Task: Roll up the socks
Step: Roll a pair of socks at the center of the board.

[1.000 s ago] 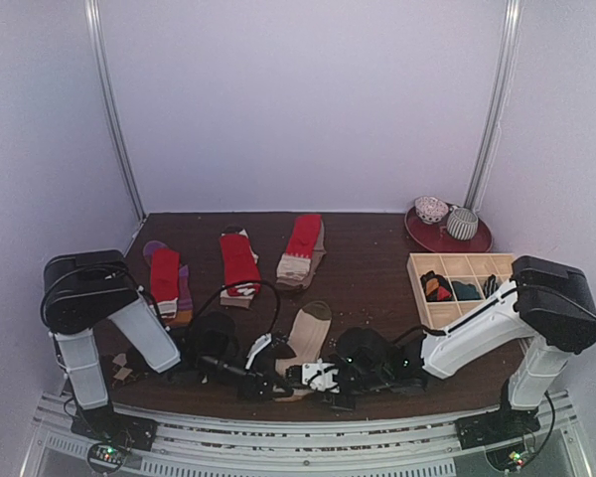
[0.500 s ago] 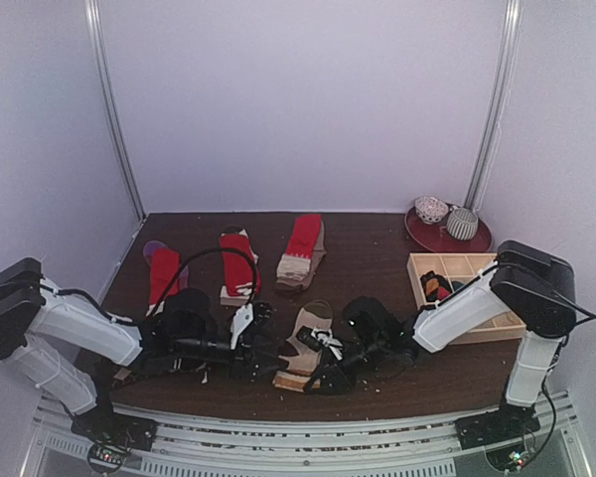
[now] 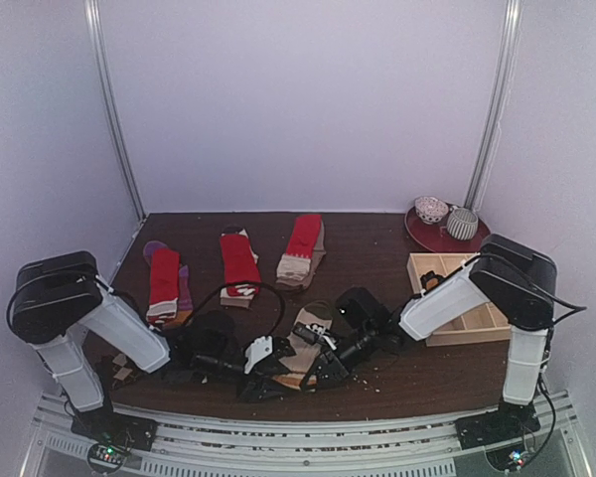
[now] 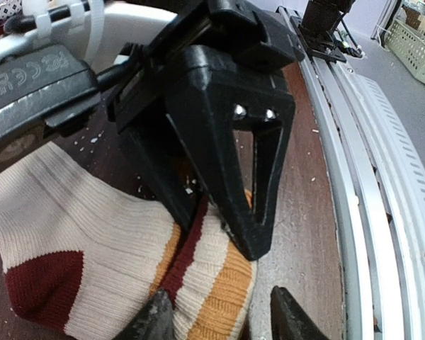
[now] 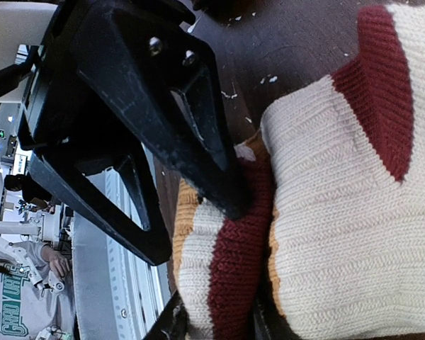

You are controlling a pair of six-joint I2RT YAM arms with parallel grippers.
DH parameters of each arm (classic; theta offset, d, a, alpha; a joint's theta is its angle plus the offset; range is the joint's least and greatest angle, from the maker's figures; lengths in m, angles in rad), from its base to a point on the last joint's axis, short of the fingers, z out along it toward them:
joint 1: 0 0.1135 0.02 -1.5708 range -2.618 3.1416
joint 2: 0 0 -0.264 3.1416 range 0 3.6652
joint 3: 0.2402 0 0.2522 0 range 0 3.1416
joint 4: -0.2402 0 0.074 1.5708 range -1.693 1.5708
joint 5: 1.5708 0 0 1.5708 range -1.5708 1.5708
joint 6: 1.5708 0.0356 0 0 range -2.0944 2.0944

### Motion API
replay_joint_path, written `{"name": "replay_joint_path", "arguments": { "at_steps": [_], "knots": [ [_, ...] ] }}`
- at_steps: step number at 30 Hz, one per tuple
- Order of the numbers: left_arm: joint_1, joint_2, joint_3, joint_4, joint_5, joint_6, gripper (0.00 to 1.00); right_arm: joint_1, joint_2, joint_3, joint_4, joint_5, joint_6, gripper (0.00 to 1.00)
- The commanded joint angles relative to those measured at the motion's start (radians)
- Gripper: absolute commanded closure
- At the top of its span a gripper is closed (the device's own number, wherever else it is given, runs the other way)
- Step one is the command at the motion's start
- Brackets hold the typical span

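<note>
Both tools meet at the beige banded sock (image 3: 308,333): the right tool (image 5: 216,315) apparently pinches its folded end to start rolling, the left tool (image 4: 219,322) stands narrowly parted.

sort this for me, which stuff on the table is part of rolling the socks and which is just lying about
Part of the job:
- beige banded sock, with both grippers at it
- three red socks behind
- wooden compartment tray

Just lying about:
- red plate with two small round items
</note>
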Motion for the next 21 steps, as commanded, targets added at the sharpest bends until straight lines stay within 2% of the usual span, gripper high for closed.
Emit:
{"name": "replay_joint_path", "arguments": {
  "at_steps": [1,5,8,9,11,14,17,21],
  "knots": [
    [-0.004,0.033,0.025,0.024,-0.016,0.015,0.59,-0.002,0.058,-0.026,-0.195,0.046,-0.019,0.73],
    [-0.004,0.066,0.055,-0.045,-0.023,0.015,0.73,-0.006,0.056,-0.026,-0.177,0.009,-0.011,0.73],
    [-0.005,0.095,0.064,-0.091,-0.050,0.000,0.79,-0.010,0.012,-0.031,-0.138,-0.008,0.004,0.69],
    [-0.005,0.100,0.061,-0.099,-0.064,-0.012,0.85,-0.011,-0.010,-0.029,-0.129,-0.006,0.003,0.67],
    [-0.005,0.104,0.053,-0.104,-0.074,-0.041,0.90,-0.014,-0.077,-0.033,-0.107,0.024,-0.003,0.63],
    [-0.003,0.104,0.053,-0.139,-0.068,-0.104,0.91,-0.014,-0.206,-0.068,-0.065,0.150,-0.052,0.56],
    [0.002,0.109,0.082,-0.231,-0.049,-0.151,0.92,-0.011,-0.324,-0.148,0.029,0.278,-0.124,0.53],
    [0.021,0.142,0.133,-0.357,0.004,-0.226,0.92,0.063,-0.441,-0.254,0.091,0.479,-0.348,0.50]
  ]
}}
